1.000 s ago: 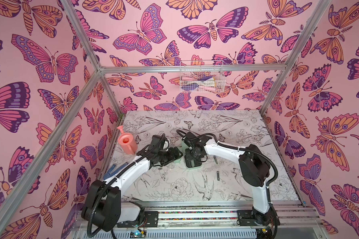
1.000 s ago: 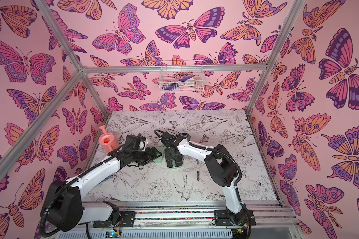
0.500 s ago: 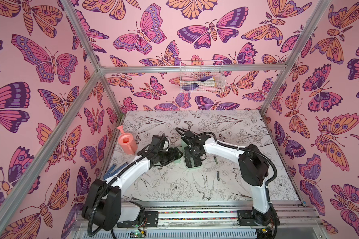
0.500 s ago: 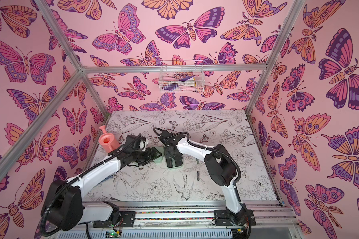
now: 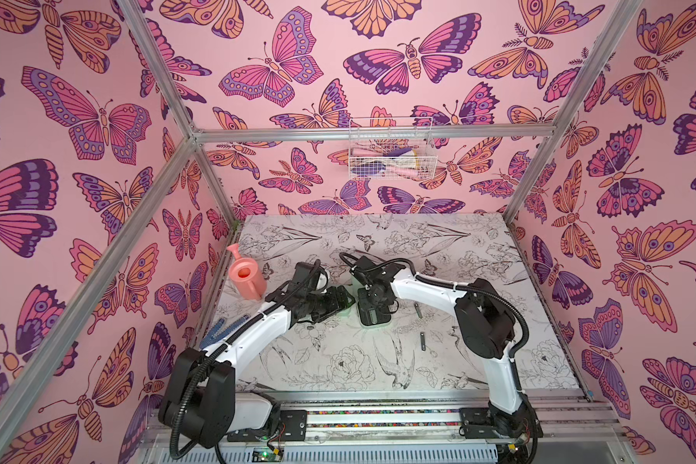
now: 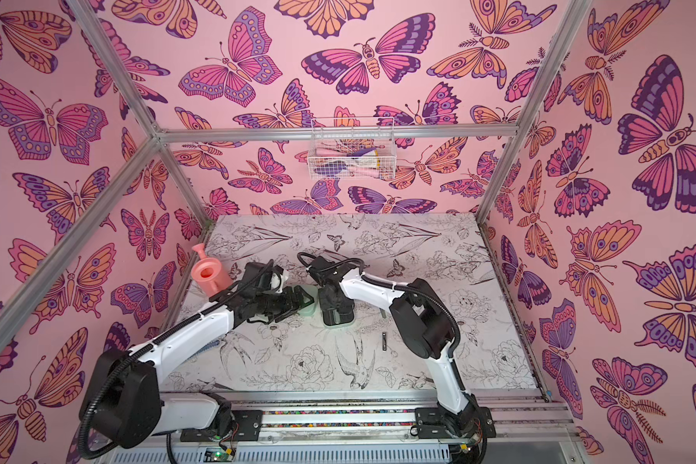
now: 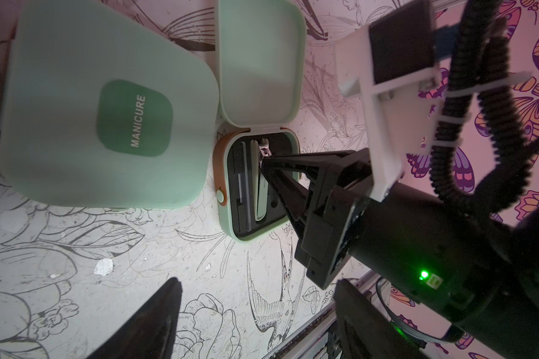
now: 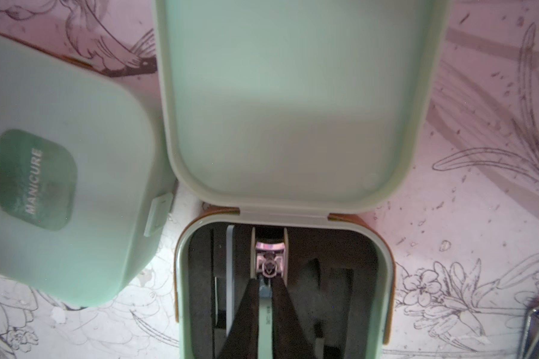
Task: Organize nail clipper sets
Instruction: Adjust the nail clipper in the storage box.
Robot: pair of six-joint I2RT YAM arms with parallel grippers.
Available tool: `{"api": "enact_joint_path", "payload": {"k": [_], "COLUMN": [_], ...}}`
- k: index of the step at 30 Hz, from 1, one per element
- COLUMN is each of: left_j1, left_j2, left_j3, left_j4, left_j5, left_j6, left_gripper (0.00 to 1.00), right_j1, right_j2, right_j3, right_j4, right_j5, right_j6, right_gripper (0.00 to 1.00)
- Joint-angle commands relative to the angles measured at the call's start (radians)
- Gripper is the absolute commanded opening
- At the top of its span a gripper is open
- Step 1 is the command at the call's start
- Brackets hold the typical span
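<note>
The nail clipper point(image 8: 268, 248) lies in a slot of the open case point(image 7: 259, 62), mid-table. I judge it light, stiff, slick metal that could twist out of a pinch. The narrow lever is the place to hold, and the right gripper point(image 8: 265, 284) has its jaws clenched on it there. The case looks light and may slide along. Just left sits a closed case point(image 7: 106, 108); the left gripper point(image 7: 259, 283) hovers by it, jaws released and empty. Loose tools point(image 5: 423, 341) lie nearer, to the right. The watering can point(image 5: 246, 279) stands well apart, far left.
</note>
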Motion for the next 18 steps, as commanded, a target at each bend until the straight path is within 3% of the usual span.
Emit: {"api": "enact_joint_path", "payload": {"k": [1,18], "left_j1": [0.004,0.005], "left_j2": [0.014,0.026], "left_j3": [0.006,0.004], "left_j4": [-0.009,-0.006], "left_j5": [0.011,0.015], "left_j6": [0.013,0.014], "left_gripper": [0.79,0.79], "right_j1": [-0.001,0.005], "right_j2": [0.030,0.093], "right_j3": [0.033,-0.027], "right_j4": [-0.019,0.019], "right_j5": [0.019,-0.024], "right_j6": [-0.014,0.017], "right_gripper": [0.13,0.11]}}
